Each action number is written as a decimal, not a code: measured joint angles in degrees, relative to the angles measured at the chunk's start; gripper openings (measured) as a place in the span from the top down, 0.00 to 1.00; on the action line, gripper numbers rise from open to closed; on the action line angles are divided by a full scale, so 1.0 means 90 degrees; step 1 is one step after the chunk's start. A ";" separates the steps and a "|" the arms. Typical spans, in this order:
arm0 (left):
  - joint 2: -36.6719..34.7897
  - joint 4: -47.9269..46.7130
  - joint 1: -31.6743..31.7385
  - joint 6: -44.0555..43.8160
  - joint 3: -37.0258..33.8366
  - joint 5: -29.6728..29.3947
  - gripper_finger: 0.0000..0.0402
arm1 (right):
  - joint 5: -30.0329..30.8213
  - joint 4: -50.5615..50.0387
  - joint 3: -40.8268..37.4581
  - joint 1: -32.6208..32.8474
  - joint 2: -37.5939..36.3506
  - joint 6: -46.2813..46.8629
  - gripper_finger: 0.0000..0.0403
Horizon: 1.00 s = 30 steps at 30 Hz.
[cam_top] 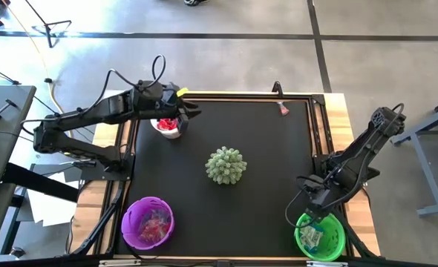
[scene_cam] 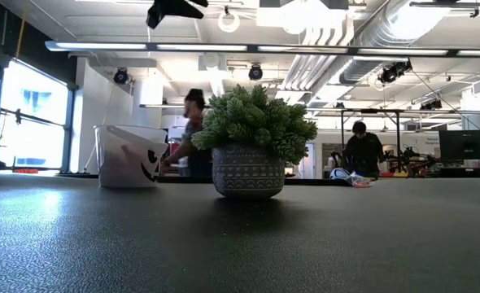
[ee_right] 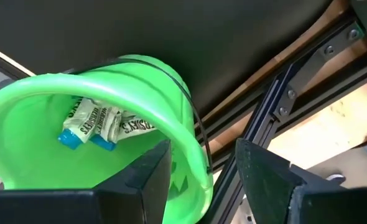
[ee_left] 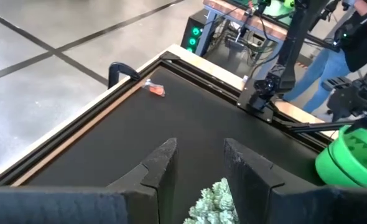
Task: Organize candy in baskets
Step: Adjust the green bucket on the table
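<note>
Left pincer (cam_top: 191,113) hangs released over the white basket (cam_top: 168,126) at the far left of the dark surface (cam_top: 263,185); red candy (cam_top: 164,123) shows inside it. Right pincer (cam_top: 313,210), its fingers likewise apart and empty, hovers above the green basket (ee_right: 109,124) at the near right corner, where at least 3 blue-and-silver candies (ee_right: 102,121) lie. A purple basket (cam_top: 147,222) with red sweets sits near left. 1 loose candy (cam_top: 284,110) lies at the far edge. The spiky green plant (cam_top: 226,165) stands mid-surface.
</note>
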 joint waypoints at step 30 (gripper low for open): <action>-0.0002 -0.0012 -0.1307 -0.0281 0.0000 -0.0847 0.72 | -0.0192 0.0844 0.0000 0.0080 0.0272 -0.0548 0.63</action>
